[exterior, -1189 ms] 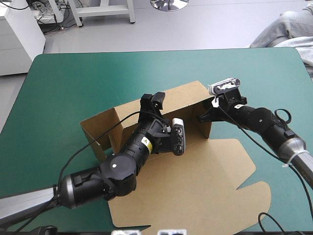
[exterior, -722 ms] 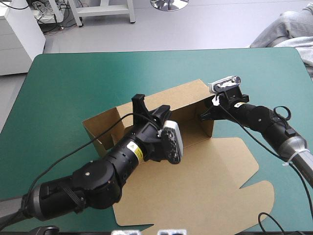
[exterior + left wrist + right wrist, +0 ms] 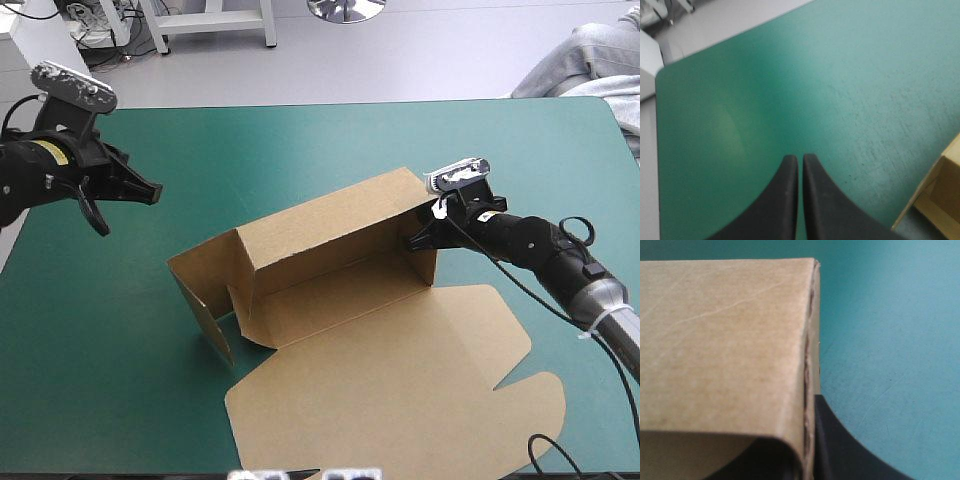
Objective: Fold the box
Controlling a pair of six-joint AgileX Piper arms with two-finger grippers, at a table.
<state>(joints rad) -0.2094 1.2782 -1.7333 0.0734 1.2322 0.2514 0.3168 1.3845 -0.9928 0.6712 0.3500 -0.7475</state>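
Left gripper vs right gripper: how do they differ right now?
Left gripper is shut on nothing; right gripper is shut on the box, at its right end wall. Left gripper hangs over bare teal-green cover, apart from the box; right gripper touches it. Both are shut.

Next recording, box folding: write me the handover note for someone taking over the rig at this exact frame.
Grippers: the left gripper is shut and holds nothing, over the far-left part of the table, apart from the box. The right gripper is shut on the box's right end wall.
Box: mid-table, lid flat toward the near edge.
Done: back wall and right end wall are up.
Left: the left end panels stand loose and probably need tucking.
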